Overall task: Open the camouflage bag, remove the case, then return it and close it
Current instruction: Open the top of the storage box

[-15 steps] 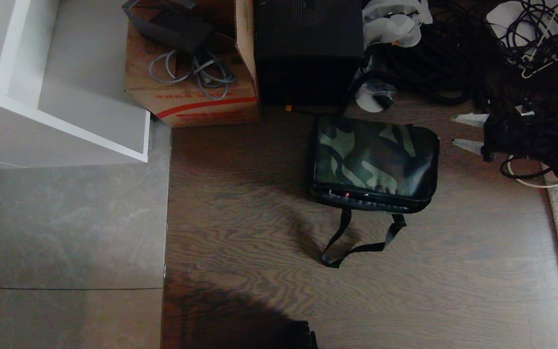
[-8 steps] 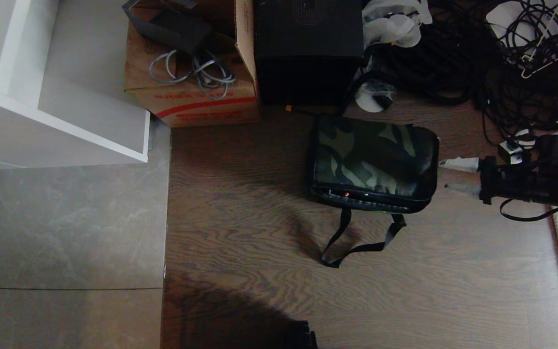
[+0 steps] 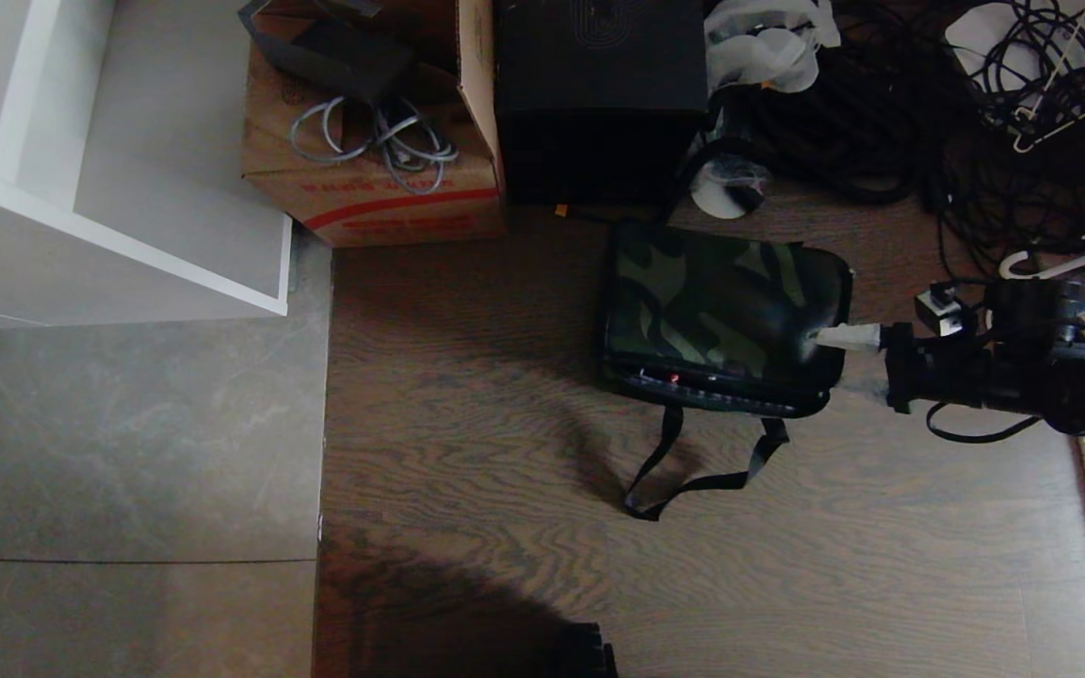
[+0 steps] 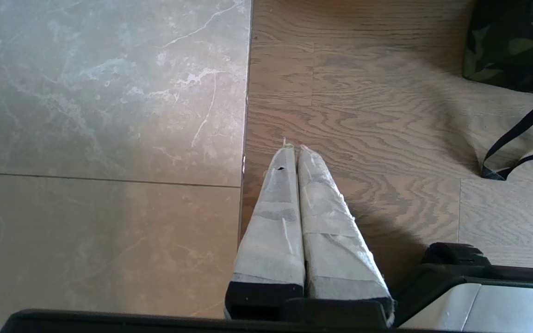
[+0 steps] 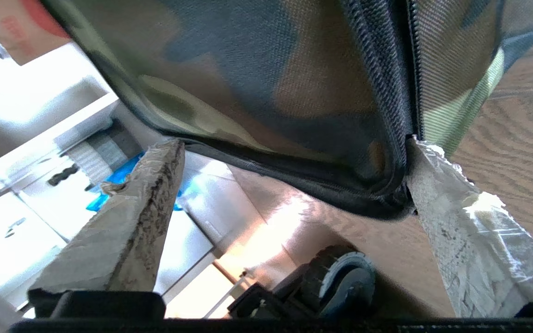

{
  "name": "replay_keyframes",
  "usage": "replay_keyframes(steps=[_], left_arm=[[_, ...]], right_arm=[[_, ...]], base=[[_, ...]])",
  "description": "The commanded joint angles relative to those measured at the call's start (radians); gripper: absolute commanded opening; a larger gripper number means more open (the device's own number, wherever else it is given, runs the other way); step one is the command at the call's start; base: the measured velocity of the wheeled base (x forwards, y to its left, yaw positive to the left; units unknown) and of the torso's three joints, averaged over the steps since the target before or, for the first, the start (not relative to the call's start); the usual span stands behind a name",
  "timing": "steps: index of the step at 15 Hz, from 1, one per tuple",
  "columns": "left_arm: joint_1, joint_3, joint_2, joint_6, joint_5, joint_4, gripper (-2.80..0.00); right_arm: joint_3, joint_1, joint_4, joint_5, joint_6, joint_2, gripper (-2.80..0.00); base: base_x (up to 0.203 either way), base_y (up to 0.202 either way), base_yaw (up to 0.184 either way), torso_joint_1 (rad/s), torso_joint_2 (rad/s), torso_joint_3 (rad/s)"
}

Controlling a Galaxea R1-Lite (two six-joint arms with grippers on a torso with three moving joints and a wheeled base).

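One soft rectangular camouflage-fabric bag (image 3: 726,315) is lying zipped on the wooden floor (image 3: 467,452), below the tall plain black box (image 3: 599,94). The right tool (image 3: 839,350) is spreading wide at its right-hand corner — one finger (image 5: 451,203) is touching the zipper seam there. Limp fabric will probably be yielding, so pinching the small pull looks best. The left tool (image 4: 293,149) is sitting closed, empty — parked.

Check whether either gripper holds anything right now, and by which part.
Nothing is held. The right gripper stands open astride the green-black-tan camouflage fabric bag's corner; the left gripper is shut on nothing.
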Motion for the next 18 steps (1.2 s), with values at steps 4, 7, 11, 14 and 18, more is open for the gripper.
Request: replay_keyframes(steps=[4, 7, 11, 14, 18], left_arm=[[0.000, 0.000, 0.000, 0.000, 0.000, -0.001, -2.80], [0.000, 0.002, 0.000, -0.001, 0.000, -0.001, -2.80], [0.000, 0.002, 0.000, -0.001, 0.000, -0.001, -2.80], [0.000, 0.001, 0.000, -0.001, 0.000, -0.001, -2.80], [0.000, 0.001, 0.000, -0.001, 0.000, -0.001, -2.80]], right_arm=[[-0.013, 0.014, -0.073, -0.043, 0.008, 0.064, 0.00], [-0.010, 0.017, -0.078, -0.067, 0.016, 0.058, 0.00], [-0.041, 0.028, -0.082, -0.065, 0.243, 0.000, 0.00], [-0.041, 0.046, -0.083, -0.067, 0.291, -0.022, 0.00], [-0.035, 0.054, -0.083, -0.091, 0.294, -0.029, 0.00]], base=[[0.000, 0.000, 0.000, 0.000, 0.00, 0.000], [0.000, 0.000, 0.000, 0.000, 0.00, 0.000], [0.000, 0.000, 0.000, 0.000, 0.00, 0.000], [0.000, 0.000, 0.000, 0.000, 0.00, 0.000], [0.000, 0.000, 0.000, 0.000, 0.00, 0.000]])
